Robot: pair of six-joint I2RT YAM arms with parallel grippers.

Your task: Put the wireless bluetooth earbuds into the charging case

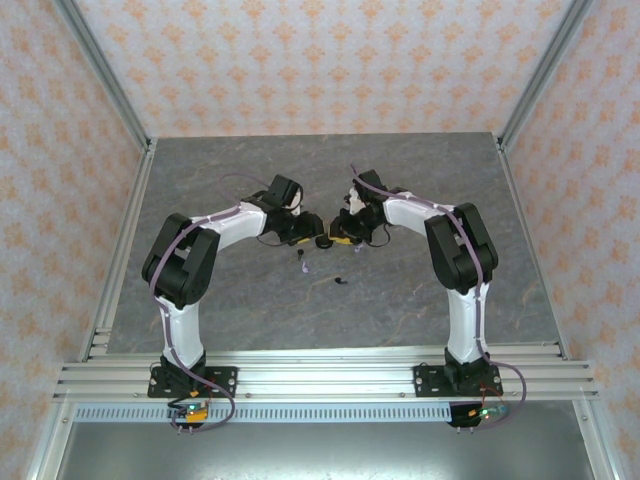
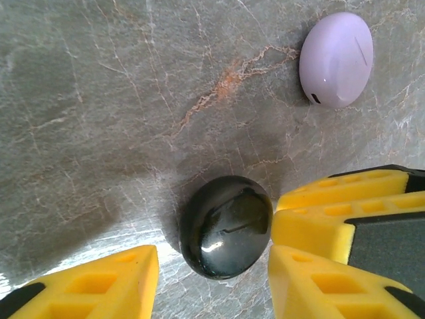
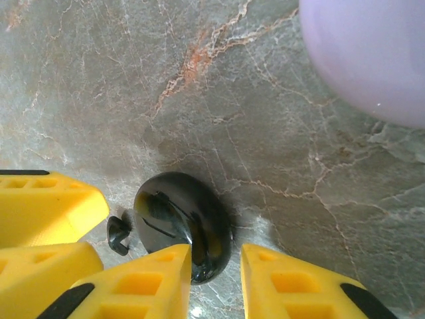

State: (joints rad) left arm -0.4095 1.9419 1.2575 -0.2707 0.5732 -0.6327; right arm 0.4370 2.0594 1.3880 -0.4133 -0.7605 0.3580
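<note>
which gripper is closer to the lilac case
Right. The lilac case lies on the side of the right gripper, which is at the black case; the left gripper reaches that black case from the far side.

lilac case, cropped at corner; black case, partly hidden

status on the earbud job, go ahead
left gripper open, straddling black case. right gripper open on same case, not clamped. black earbud loose beside it. lilac case nearby, untouched.

An earbud lies just beside one case on the table; another case nearby.
</note>
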